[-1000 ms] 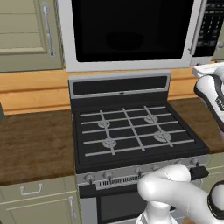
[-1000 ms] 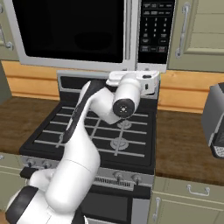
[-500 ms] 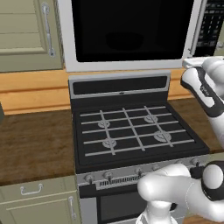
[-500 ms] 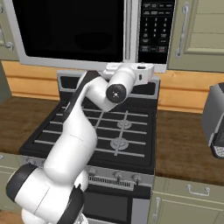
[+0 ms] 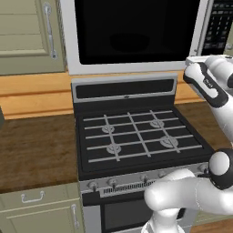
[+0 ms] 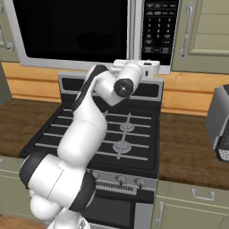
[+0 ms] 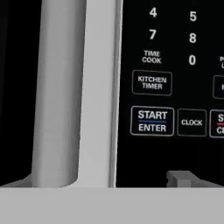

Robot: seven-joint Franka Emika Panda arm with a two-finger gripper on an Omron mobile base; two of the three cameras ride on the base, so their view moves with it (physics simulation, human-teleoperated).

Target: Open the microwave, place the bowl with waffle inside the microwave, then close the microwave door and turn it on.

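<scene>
The silver-grey microwave (image 5: 136, 68) hangs above the stove. Its microwave door (image 5: 132, 27) with the black glass window is closed. In the hand view the door's grey bar handle (image 7: 57, 87) runs upright on the left. The dark keypad (image 7: 175, 65) lies on the right, with the START/ENTER button (image 7: 152, 121) just above one fingertip (image 7: 186, 178). My gripper (image 7: 98, 183) is open, holds nothing, and faces the strip between handle and keypad at close range. The white hand (image 6: 142, 69) sits under the microwave's lower right corner. The bowl and the waffle are out of view.
A black gas stove (image 5: 136, 136) with grates stands directly below the arm. Wooden counter (image 5: 36, 154) runs on both sides. A grey appliance (image 6: 219, 125) sits on the counter at the far right. Beige cabinet doors (image 5: 27, 36) flank the microwave.
The hand has risen and closed in on the microwave's lower right corner, by the keypad. The door stays shut and the jaws stay wide.
</scene>
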